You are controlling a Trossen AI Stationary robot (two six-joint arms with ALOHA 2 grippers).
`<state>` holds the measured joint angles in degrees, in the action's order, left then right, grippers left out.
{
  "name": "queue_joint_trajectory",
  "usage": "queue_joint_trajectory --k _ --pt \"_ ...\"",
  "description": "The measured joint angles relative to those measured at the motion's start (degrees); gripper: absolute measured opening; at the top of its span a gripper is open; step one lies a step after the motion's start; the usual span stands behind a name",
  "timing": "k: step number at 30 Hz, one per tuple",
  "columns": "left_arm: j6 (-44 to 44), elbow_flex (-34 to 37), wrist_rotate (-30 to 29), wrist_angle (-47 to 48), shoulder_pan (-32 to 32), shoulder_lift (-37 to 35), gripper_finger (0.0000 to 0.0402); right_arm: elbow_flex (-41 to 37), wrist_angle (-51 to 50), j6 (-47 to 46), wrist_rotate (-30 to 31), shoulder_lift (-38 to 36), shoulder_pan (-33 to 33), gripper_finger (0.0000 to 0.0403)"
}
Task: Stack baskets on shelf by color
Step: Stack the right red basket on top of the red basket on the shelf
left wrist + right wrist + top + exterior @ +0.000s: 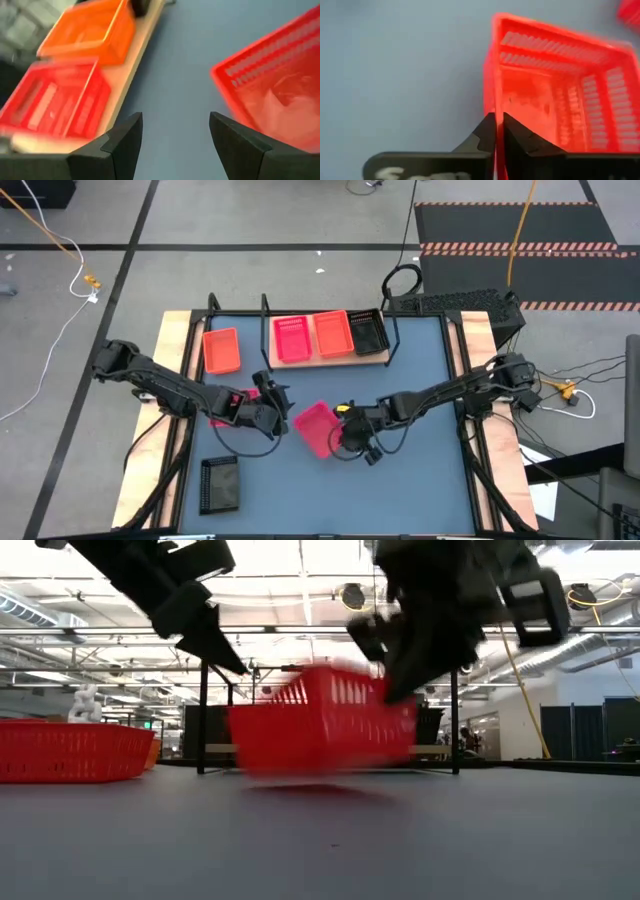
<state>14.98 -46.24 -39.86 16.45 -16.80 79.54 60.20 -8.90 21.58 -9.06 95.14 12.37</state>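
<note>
No readable writing on any basket; a pale mark on the right gripper's body in its wrist view is too blurred to read.

Landmark: shelf (330,355), at the table's (420,490) far edge. On its board, side by side: pinkish-red basket (292,339), orange basket (333,334), black basket (368,332). All look empty.

Another orange basket (221,350) sits on the table just left of the shelf. A second black basket (219,483) lies well in front of the shelf, toward the near left corner.

Right gripper (345,433), in front of the shelf: fingers pinched together on the rim of a tilted red basket (314,427), empty.

Left gripper (272,402), just left of that basket: fingers (122,142) spread apart, holding nothing.
</note>
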Motion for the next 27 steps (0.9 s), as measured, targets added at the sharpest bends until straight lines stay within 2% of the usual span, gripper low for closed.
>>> queue_joint_trajectory --k 4,8,13,15,21,27 --pt "15.1 0.0 -4.7 12.1 0.3 -2.8 0.0232 5.4 -3.7 3.7 0.7 -0.6 -1.6 0.0005" --pt "26.6 0.0 -5.6 22.3 -0.5 -5.5 0.0232 10.5 -8.1 8.1 8.7 -0.6 -3.8 0.0004" --pt "30.5 0.0 -6.8 24.4 -2.7 -6.4 0.0232 17.3 -10.7 13.3 23.5 -0.6 -6.8 0.0003" --pt "30.6 0.0 -6.9 24.3 -3.3 -6.3 0.0232 20.1 -10.6 14.5 27.1 -0.6 -9.1 0.0003" --pt "30.6 0.0 -6.9 24.5 -3.7 -6.3 0.0232 27.3 -6.2 10.4 23.5 2.4 -20.1 0.0002" --pt "30.4 0.0 -6.9 24.7 -3.5 -6.3 0.0232 36.3 -10.7 7.5 15.5 13.0 -27.4 0.0001"
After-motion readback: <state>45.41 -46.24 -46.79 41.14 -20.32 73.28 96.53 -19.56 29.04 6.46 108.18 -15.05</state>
